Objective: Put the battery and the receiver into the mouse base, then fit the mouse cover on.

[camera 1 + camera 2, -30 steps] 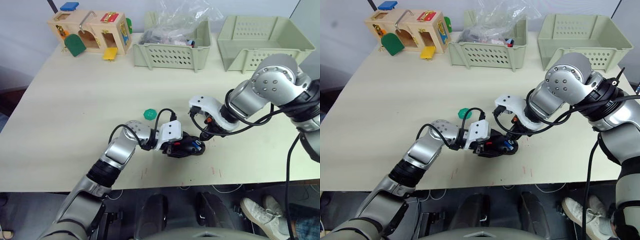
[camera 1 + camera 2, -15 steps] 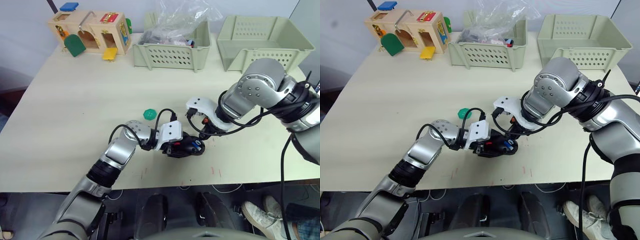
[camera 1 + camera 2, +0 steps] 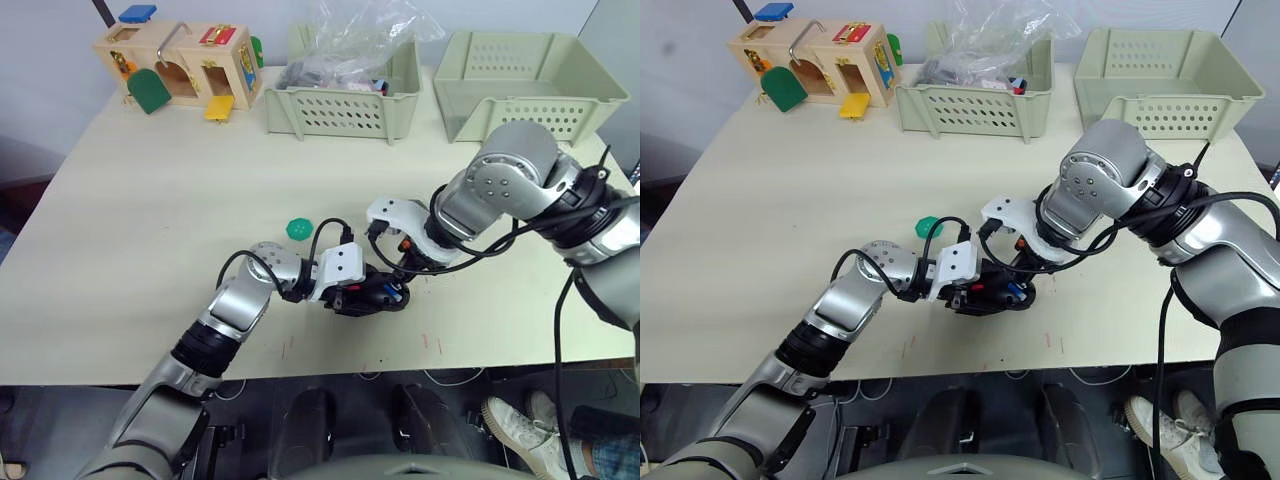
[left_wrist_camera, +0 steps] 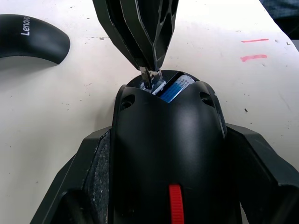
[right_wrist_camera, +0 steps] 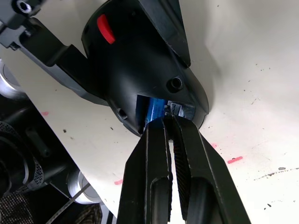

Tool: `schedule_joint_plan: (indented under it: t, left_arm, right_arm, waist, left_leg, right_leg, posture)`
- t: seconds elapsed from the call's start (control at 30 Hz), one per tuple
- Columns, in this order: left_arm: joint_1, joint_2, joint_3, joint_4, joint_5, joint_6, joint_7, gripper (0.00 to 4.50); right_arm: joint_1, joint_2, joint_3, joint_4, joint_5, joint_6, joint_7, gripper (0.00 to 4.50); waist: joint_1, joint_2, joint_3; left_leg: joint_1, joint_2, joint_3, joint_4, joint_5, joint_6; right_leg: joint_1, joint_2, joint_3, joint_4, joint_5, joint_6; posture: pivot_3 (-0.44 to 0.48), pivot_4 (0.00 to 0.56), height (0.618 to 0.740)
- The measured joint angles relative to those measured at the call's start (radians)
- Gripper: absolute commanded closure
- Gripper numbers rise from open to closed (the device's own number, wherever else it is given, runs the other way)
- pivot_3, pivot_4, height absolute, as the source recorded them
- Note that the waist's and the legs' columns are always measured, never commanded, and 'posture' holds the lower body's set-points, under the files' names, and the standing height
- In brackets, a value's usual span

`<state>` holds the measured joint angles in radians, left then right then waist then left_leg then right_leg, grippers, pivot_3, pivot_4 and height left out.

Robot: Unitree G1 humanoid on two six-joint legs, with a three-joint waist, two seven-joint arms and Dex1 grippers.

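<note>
My left gripper is shut on the black mouse base and holds it just above the table, one finger on each side. The blue battery lies in the base's hollow, near a red patch. My right gripper reaches down into the open end of the base, shut on a small silvery piece, the receiver, right beside the battery. The glossy mouse cover, with white lettering, lies on the table beyond the base.
A green cap lies left of the grippers. At the back stand a wooden toy box, a basket with a plastic bag and an empty basket. Red marks sit near the table's front edge.
My right arm has swung its elbow leftward and the right gripper has edged left, closer onto the base's open end. The left gripper and the mouse base have stayed put.
</note>
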<state>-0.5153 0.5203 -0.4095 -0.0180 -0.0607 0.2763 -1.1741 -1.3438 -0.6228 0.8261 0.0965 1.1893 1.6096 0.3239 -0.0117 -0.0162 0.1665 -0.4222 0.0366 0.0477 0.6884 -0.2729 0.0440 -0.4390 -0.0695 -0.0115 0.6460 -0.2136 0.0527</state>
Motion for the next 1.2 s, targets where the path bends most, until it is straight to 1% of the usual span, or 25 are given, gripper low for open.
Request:
schedule_joint_plan:
  t: [0.33, 1.2]
  left_arm:
    - [0.002, -0.001, 0.000, 0.001, 0.004, -0.004, 0.002, 1.62]
    - [0.007, -0.005, 0.003, 0.001, 0.009, -0.004, 0.010, 1.62]
  right_arm:
    - [0.030, 0.007, -0.013, 0.000, -0.040, 0.000, 0.004, 4.50]
    - [0.039, 0.015, -0.023, 0.003, -0.070, 0.000, 0.016, 4.50]
  waist:
    - [0.000, 0.000, -0.001]
    - [-0.001, 0.000, -0.001]
  left_leg:
    - [0.001, 0.000, 0.000, 0.000, 0.000, 0.000]
    - [0.004, 0.000, 0.000, 0.000, 0.000, 0.000]
  right_leg:
    - [0.001, 0.000, 0.000, 0.000, 0.000, 0.000]
    - [0.003, 0.000, 0.000, 0.001, 0.000, 0.000]
  posture:
    - [0.000, 0.150, 0.740]
    - [0.000, 0.150, 0.740]
